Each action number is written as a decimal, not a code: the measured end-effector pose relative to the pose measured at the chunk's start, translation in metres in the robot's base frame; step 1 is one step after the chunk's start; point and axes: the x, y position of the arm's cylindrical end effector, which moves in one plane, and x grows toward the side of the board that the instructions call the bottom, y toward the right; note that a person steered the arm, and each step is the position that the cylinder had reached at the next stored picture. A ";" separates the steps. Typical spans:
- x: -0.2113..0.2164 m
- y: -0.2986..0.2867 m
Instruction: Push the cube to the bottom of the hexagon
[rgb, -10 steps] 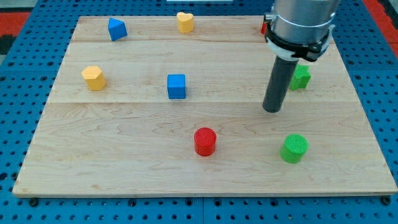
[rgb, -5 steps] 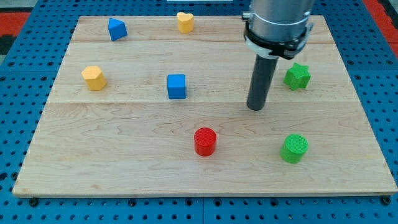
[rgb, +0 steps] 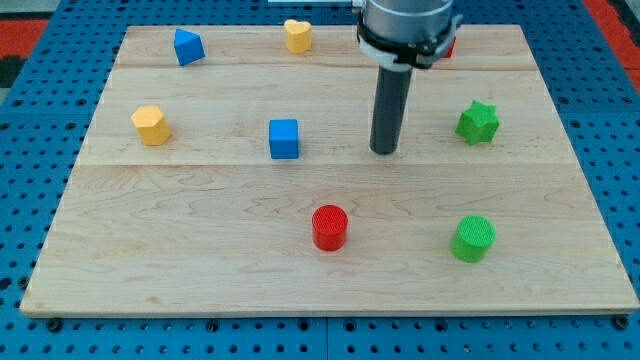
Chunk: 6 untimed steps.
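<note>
Camera view looks down at a pale wooden table (rgb: 200, 260) of glued planks with visible grain, lying on a blue pegboard dotted with holes. My tip (rgb: 384, 151) rests on the wood near the table's middle, to the view's right of the blue cube (rgb: 284, 138) and apart from it, with bare wood between the two. This end effector is a plain dark round rod under a grey metal collar; it has nothing to open or close and holds nothing, and it touches no block.

All blocks look like ribbed, layered plastic. The blue cube is square-faced and sits left of centre. A yellow hexagon (rgb: 150, 124) stands well apart from it toward the view's left edge, at about the same height in the view. A blue wedge-like block (rgb: 188, 46) and a yellow heart-shaped block (rgb: 297, 35) sit near the top edge. A green star (rgb: 478, 122) lies to the right of my tip, and a green cylinder (rgb: 473, 238) lower right. A red cylinder (rgb: 329, 227) stands below and slightly right of the cube. A red block (rgb: 449, 47), shape unclear, peeks out behind the collar.

Open wood lies below the hexagon and across the lower left.
</note>
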 end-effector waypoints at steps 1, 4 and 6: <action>-0.011 -0.027; -0.015 -0.034; -0.022 -0.100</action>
